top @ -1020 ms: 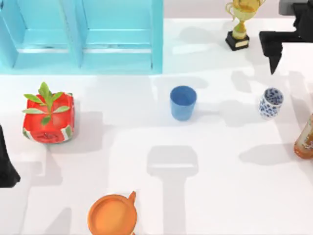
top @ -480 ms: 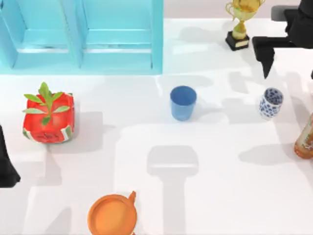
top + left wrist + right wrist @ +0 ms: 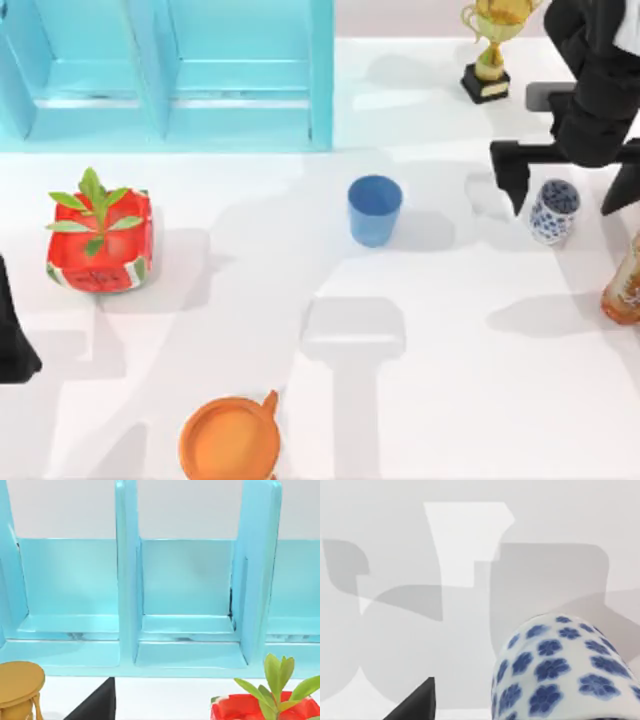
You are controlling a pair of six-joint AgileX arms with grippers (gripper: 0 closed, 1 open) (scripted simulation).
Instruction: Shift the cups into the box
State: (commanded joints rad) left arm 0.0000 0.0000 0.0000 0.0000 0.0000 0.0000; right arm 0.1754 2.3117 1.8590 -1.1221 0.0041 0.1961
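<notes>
Nothing boxed yet. Both cups are on the table, well apart from the blue box at the back left.

Right gripper: over the white floral cup at the table's right side. Fingers spread wide, one tip to the left of the cup, the other at its right. No contact that I can see, nothing held. The right wrist view has the floral cup close under the camera, upright, with one dark fingertip off to its side and bare table between them.

Blue cup: upright near the table's middle, untouched, open side up. It sits closer to the box than the floral cup does.

Left arm: parked at the table's left edge. The left wrist view looks into the box, whose compartments look open and vacant, so there's room for both cups. I can't tell the left fingers' state.

Other stuff, not mine to move: trophy at the back right, just behind my right arm; red planter at left; orange dish at the front; a brown bottle at the right edge, near the floral cup.

My read: I'm at the approach stage for cup one. Left to do: close on it, lift, carry it across to the box, release, then the same for the blue cup. Main risk is clipping the bottle or tipping the floral cup on closing.
</notes>
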